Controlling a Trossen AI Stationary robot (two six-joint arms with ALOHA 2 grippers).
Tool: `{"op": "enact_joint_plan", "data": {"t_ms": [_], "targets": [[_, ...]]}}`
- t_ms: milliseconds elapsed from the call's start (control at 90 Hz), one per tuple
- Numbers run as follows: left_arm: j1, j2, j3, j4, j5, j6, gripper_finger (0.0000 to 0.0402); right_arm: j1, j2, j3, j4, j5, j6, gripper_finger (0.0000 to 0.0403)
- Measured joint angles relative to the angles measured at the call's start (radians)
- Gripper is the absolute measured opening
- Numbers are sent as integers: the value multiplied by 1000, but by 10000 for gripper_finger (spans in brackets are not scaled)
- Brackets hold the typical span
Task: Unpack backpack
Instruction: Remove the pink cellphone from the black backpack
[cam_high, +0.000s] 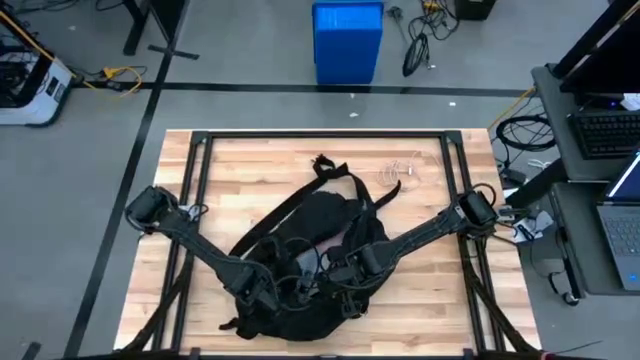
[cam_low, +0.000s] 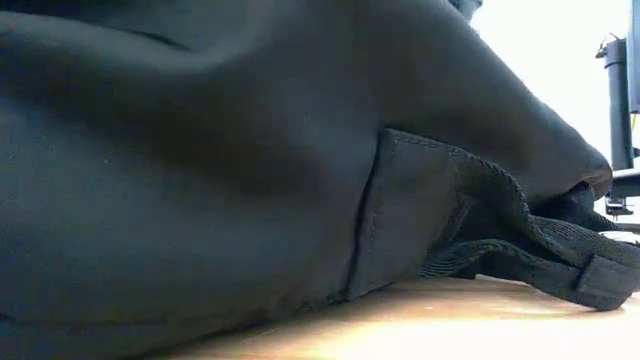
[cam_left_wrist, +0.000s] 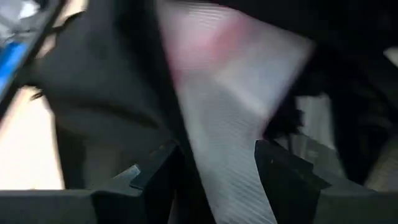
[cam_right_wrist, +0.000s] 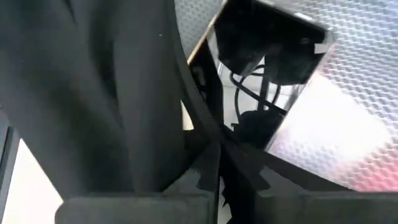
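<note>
High view: the backpack (cam_high: 320, 250) lies mid-desk (cam_high: 430, 300), limp and soft, under both end effectors. Low view: sagging fabric fills the frame. Left wrist: left end effector (cam_left_wrist: 217, 165) parted around mesh lining. Right wrist: right end effector (cam_right_wrist: 222, 177) pinches the opening's edge, likely the best hold.

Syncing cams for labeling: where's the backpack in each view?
High: backpack at table centre, both arms on it.
Low: fills the frame, strap at right.
Left wrist: black fabric beside pale mesh.
Right wrist: dark fabric at left.
Shared landmark: the pale mesh lining.
</note>
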Motion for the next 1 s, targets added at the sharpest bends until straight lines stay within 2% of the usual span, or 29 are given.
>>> {"op": "enact_joint_plan", "data": {"t_ms": [178,278,456,544,856,1000], "targets": [[-2,26,0,15,43,62,199,6,0,0,-2,-17,0,0],[-7,38,1,-60,33,42,199,8,0,0,-7,-21,4,0],[6,35,0,-334,-148,-197,199,26,0,0,-17,-22,5,0],[7,31,10,-368,-177,-243,199,31,0,0,-16,-23,22,0],[-49,4,102,-277,-163,38,199,30,0,0,20,-17,37,0],[-59,-2,100,-166,-80,163,199,31,0,0,9,-17,38,0]]}}
